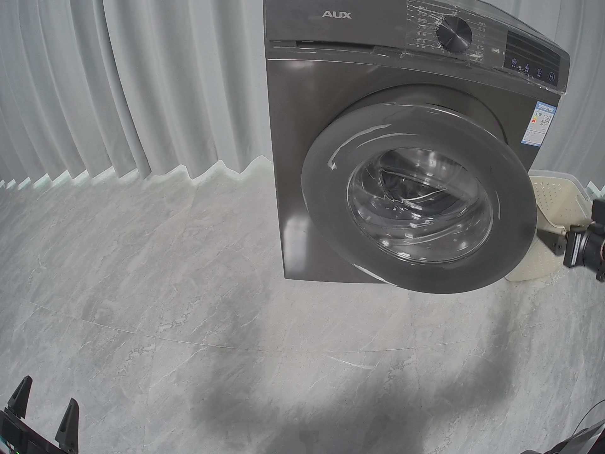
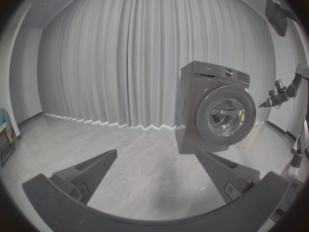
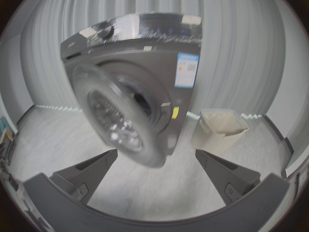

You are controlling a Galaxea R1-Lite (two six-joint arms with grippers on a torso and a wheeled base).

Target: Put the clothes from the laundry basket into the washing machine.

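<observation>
- The left gripper is nearest, low on the robot's left. Its fingers are spread wide with nothing between them. The head view's bottom edge cuts it off, leaving just two dark fingertips.
- The right gripper is held higher on the right. Its jaws are wide apart and empty, and it faces the right front corner of the washing machine. In the head view the frame's right edge cuts it off.
- Grey marbled floor lies between the grippers and the machine.
- The washing machine stands upright on the floor, its front turned toward the robot.
- Its round door is swung out from the front. In the head view the door's glass covers the drum mouth. In the right wrist view the door is blurred and a dark opening shows behind it. What is inside the drum cannot be made out.
- The laundry basket is pale and perforated. It stands upright just beside the machine's right side, with its open mouth facing up.
- In the head view the door hides part of the basket, and its far end is partly hidden by the right gripper.
- Its contents and its long axis cannot be told.
- A pleated pale curtain hangs behind everything and reaches the floor.
</observation>
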